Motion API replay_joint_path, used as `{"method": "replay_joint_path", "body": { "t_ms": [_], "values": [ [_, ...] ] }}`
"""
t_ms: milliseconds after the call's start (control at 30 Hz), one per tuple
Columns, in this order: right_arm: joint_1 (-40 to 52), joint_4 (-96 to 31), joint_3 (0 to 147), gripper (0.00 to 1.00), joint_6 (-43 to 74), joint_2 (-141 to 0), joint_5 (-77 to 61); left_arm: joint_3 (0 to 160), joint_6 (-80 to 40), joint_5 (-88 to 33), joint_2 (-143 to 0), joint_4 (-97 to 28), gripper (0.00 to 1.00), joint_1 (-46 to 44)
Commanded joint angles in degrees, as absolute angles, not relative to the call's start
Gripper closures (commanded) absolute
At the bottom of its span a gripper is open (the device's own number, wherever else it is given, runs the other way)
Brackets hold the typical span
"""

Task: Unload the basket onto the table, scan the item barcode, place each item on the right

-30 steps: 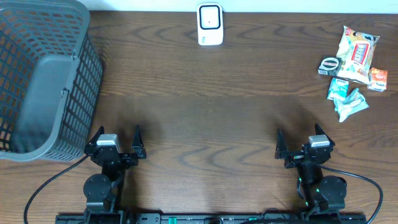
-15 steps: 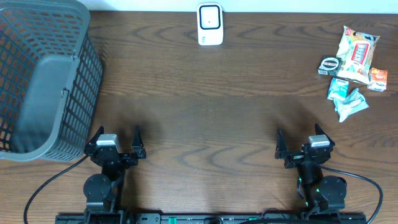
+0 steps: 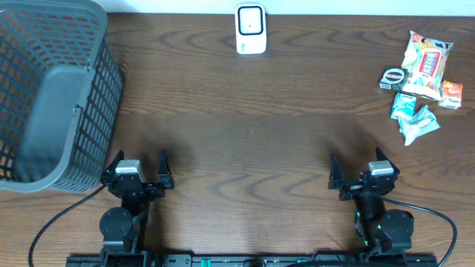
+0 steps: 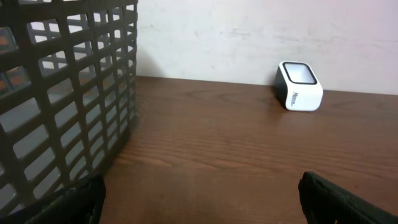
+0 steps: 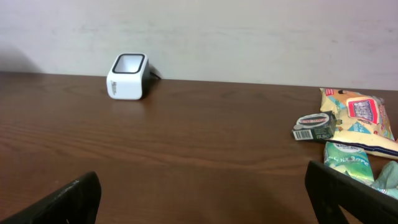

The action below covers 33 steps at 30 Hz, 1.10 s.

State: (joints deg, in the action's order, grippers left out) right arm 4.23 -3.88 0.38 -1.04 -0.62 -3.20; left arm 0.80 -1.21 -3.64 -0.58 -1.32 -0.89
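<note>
dark brown wood makes up the table (image 3: pixel 252 126) that carries everything here. the left gripper (image 3: pixel 140 159) sits at the near edge with its jaws spread wide and nothing between them. the right gripper (image 3: pixel 361 165) sits at the near edge on the other side, jaws just as wide and empty. the white scanner (image 3: pixel 251 29) stands at the middle of the far edge, its dark window tilted upward. the items lie at the far right, well apart from both grippers: a big colourful snack packet (image 3: pixel 425 65), a small dark tin (image 3: pixel 394 77) against its left side with a barcode label showing in the right wrist view, an orange sachet (image 3: pixel 450 94), and crumpled teal wrappers (image 3: pixel 418 124) just nearer. a grey mesh basket (image 3: pixel 52 96) fills the far left corner.
</note>
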Motion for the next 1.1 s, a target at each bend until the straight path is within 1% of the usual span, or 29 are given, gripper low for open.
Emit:
{"method": "replay_joint_path", "body": {
  "t_ms": [0, 1067],
  "values": [
    [3.73, -4.10, 0.34, 0.01, -0.71, -0.32, -3.55, 0.23, 0.25, -3.36, -0.08, -4.12, 0.03, -0.60],
    [3.73, -4.10, 0.34, 0.01, -0.71, -0.32, -3.55, 0.23, 1.06, -3.38, -0.08, -4.08, 0.02, -0.60]
  ]
}}
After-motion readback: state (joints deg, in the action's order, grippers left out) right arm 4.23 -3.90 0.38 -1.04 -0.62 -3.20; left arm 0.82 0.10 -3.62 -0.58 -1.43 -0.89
